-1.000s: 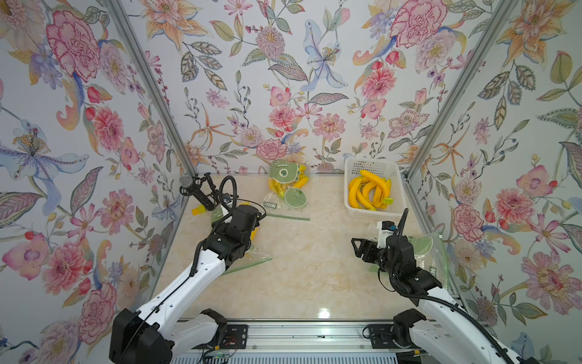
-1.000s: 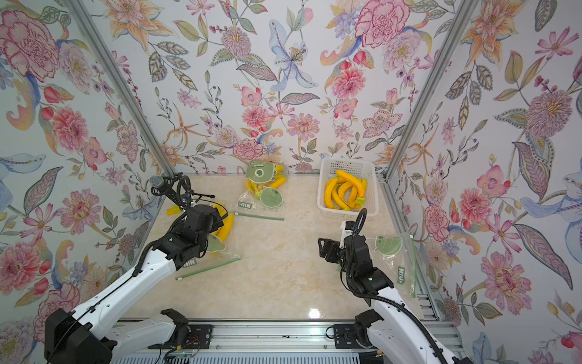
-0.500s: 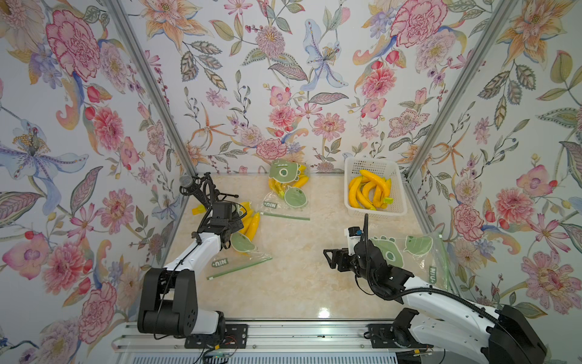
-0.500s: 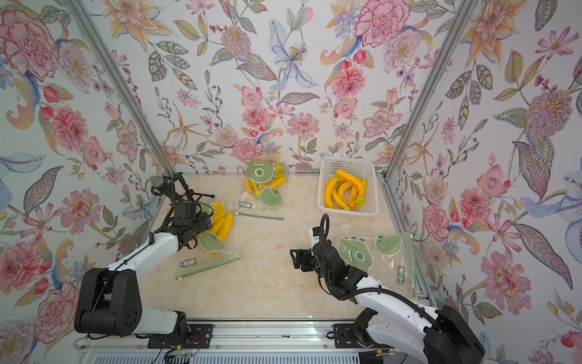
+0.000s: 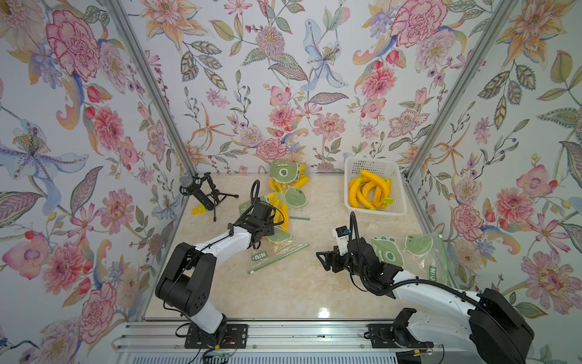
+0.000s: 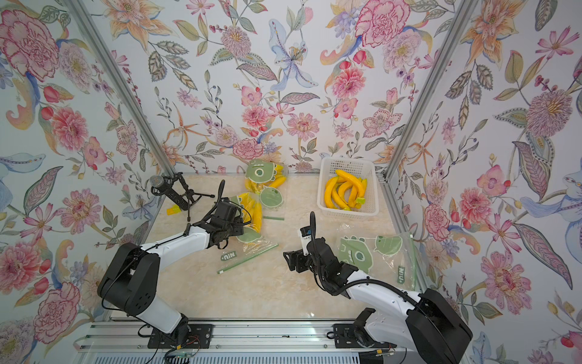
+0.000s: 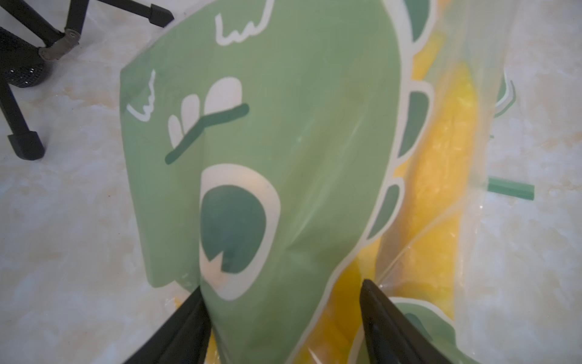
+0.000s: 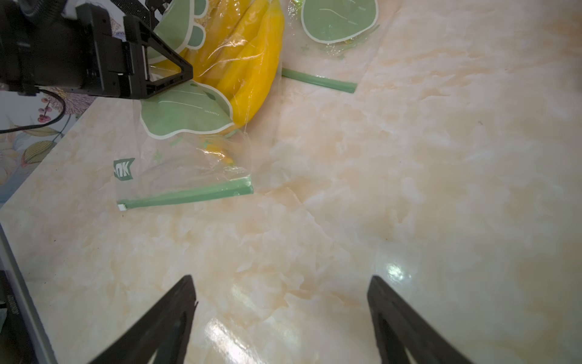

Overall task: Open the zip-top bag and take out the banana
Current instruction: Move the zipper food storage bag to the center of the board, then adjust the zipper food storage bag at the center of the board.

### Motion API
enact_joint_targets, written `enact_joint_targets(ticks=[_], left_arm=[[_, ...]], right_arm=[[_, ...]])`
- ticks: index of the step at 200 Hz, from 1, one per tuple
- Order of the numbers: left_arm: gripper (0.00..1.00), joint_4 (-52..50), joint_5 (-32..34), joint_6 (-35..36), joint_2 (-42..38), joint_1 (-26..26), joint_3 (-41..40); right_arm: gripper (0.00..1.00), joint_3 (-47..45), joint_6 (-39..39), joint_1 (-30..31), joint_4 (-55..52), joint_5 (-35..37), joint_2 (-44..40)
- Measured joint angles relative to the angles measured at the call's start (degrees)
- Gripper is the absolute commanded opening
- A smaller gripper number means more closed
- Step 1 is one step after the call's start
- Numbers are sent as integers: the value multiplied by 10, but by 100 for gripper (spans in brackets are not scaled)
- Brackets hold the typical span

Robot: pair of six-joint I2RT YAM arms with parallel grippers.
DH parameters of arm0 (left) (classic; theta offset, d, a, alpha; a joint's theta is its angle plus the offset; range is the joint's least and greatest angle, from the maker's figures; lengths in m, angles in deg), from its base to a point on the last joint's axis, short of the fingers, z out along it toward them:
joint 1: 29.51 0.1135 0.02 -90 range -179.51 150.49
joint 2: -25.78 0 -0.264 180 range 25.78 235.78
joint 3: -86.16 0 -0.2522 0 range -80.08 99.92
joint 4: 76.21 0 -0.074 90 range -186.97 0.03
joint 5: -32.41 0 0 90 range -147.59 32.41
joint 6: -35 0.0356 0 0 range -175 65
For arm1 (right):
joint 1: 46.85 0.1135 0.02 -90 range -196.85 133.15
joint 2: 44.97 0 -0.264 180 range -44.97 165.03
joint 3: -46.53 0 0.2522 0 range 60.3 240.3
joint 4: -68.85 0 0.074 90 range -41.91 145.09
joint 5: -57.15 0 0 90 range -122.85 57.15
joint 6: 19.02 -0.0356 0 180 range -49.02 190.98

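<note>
Left of table centre: zip-top bag (image 5: 283,244), clear with a green dinosaur print, lying flat, green zip strip toward the front edge. Contents: yellow banana (image 5: 283,210), more than one, inside the bag. Left gripper (image 7: 280,285): jaws set either side of the bag's printed bulge; whether they press it or merely straddle it cannot be told. Right gripper (image 8: 281,277): jaws spread wide, nothing between them, over bare table (image 5: 299,290), well apart from the bag. Back right: white basket (image 5: 374,165) of loose bananas.
</note>
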Motion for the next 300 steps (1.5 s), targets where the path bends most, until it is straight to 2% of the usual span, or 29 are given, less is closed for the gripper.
enact_joint_targets(ticks=[26,77,137,149,180,212,225,238,267,300], left_arm=[[73,2,11,0,16,-31,13],[74,2,14,-9,18,-61,17],[75,8,13,-13,18,-70,17],[75,10,12,-13,19,-73,17],[77,17,12,-13,21,-80,17],[79,31,5,-8,16,-86,10],[81,35,0,0,2,-86,-3],[84,37,0,9,-24,-87,-22],[89,34,5,25,-125,-88,-77],[87,34,4,25,-223,-88,-143]], right_arm=[[85,34,26,-20,18,-49,53],[81,77,-2,-24,57,-115,136],[67,98,-41,-16,43,-118,191],[60,110,-46,-16,35,-116,200],[23,127,-70,-16,27,-120,217],[4,129,-103,-21,25,-132,220],[0,128,-114,-24,28,-133,220],[0,122,-126,-31,34,-133,216],[0,95,-150,-67,34,-133,181],[0,75,-162,-104,31,-128,131]])
